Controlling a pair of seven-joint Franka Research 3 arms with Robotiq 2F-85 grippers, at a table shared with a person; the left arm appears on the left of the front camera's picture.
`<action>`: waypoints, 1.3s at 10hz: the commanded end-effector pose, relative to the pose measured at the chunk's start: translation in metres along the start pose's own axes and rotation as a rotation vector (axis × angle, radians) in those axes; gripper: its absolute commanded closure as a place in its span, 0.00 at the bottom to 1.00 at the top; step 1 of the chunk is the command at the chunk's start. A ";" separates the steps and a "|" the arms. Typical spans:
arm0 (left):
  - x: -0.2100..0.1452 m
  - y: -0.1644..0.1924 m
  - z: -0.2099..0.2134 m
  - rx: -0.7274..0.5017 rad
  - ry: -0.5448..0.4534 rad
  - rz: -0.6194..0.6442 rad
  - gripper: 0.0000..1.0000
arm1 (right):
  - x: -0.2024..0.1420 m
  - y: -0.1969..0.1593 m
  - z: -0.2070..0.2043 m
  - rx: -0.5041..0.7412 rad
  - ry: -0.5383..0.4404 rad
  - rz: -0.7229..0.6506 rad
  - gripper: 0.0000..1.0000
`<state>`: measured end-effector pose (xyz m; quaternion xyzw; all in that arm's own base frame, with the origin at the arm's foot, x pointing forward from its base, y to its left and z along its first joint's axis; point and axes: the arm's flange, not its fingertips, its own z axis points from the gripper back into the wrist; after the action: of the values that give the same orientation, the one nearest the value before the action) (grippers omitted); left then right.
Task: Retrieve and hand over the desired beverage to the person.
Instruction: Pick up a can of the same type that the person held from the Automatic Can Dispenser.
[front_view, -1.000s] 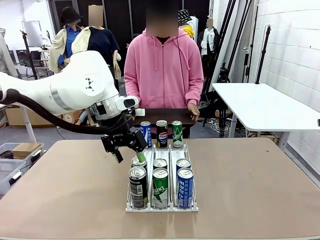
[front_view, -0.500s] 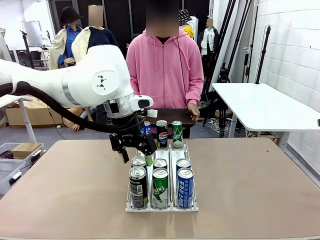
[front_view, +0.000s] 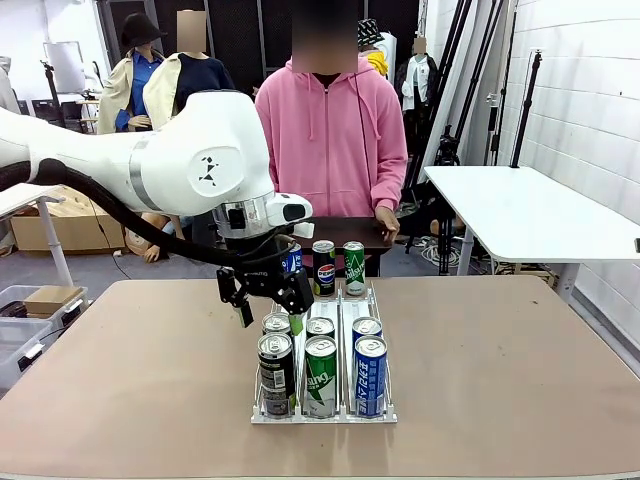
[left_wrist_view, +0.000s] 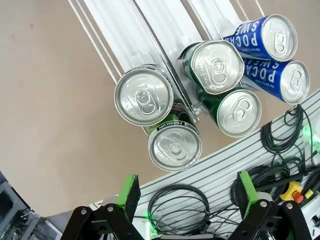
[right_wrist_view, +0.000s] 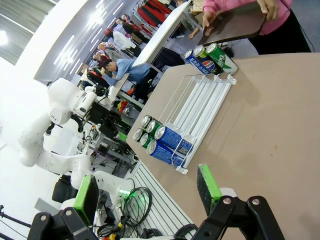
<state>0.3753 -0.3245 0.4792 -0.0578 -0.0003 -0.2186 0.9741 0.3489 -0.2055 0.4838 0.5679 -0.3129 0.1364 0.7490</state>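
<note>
The left gripper (front_view: 270, 312) has swung in across the counter (front_view: 500, 350) and now hangs over the rack's (front_view: 325, 417) left-hand cans (front_view: 275, 368) – jaws spread, empty – so a pick looks close, nothing yet for the person (front_view: 330, 130).

The front view is lit brightly and evenly from overhead. The worktop (front_view: 500, 380) is rendered in a flat, matte tone, and only a soft, short shadow is cast around the rack (front_view: 392, 418). A mild sheen is carried on the white arm (front_view: 150, 170), while the far backdrop is left dark. Focus is kept sharp throughout.

In the left wrist view, rings of glare are thrown off the can tops (left_wrist_view: 144, 96), and the rails (left_wrist_view: 115, 30) are splayed by wide-angle distortion.

In the right wrist view, the ceiling light strips (right_wrist_view: 97, 17) are blown out to white, the scene is tilted, and the green pads (right_wrist_view: 85, 200) at the bottom edge are rendered slightly soft.
</note>
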 end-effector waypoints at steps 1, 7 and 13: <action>-0.001 -0.011 -0.006 0.069 0.008 0.003 0.00 | -0.001 0.000 -0.001 0.018 -0.015 0.009 0.00; 0.000 -0.004 -0.026 0.127 -0.042 -0.025 0.00 | -0.001 0.000 -0.001 0.018 -0.015 0.009 0.00; 0.012 0.003 -0.041 0.130 -0.043 -0.040 0.00 | -0.001 0.000 -0.001 0.018 -0.015 0.009 0.00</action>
<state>0.3827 -0.3329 0.4413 -0.0095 -0.0233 -0.2344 0.9718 0.3489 -0.2055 0.4838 0.5679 -0.3129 0.1363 0.7490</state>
